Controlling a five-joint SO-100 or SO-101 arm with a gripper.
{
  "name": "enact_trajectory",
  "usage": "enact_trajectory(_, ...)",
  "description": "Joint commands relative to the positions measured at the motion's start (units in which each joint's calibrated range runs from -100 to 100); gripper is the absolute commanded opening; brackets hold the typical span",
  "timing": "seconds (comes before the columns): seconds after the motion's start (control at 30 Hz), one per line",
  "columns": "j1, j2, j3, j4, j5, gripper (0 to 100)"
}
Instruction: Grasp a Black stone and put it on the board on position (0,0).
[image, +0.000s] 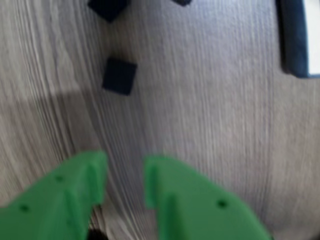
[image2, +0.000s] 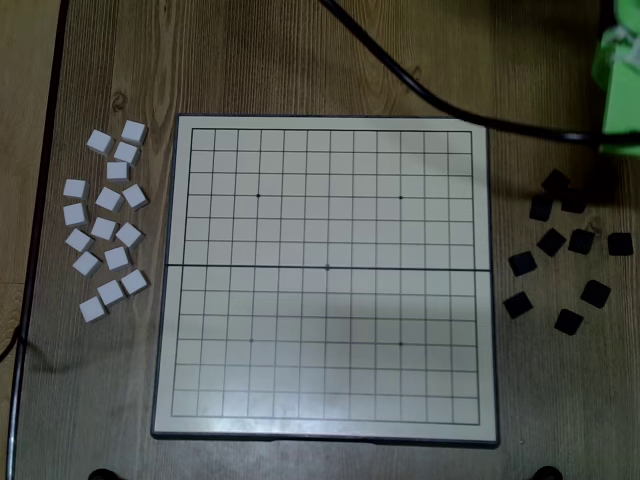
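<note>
- The gripper (image: 125, 182) is green. In the wrist view its two fingers stand apart, with bare table (image: 210, 110) between them. It is released and grasps nothing.
- In the wrist view one black stone (image: 119, 75) lies on the table ahead of the fingers, well apart from them. Parts of two more dark stones show at the top edge.
- In the overhead view only a green part of the arm (image2: 620, 90) shows at the top right corner.
- The black stones (image2: 566, 250) lie in a loose group on the table, to the right of the board (image2: 327, 130) in the overhead view.
- The white stones (image2: 108, 225) lie in a group to the left of the board.
- The board has a grid of lines and no stone lies on it.
- A black cable (image2: 430, 95) runs over the table, above the top right corner of the board.
</note>
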Motion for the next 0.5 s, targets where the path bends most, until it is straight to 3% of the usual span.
enact_trajectory(0.0, 0.51, -0.19, -0.91, -4.68, -0.49, 6)
enact_trajectory(0.47, -0.49, 0.15, 4.01, -7.74, -2.15, 6)
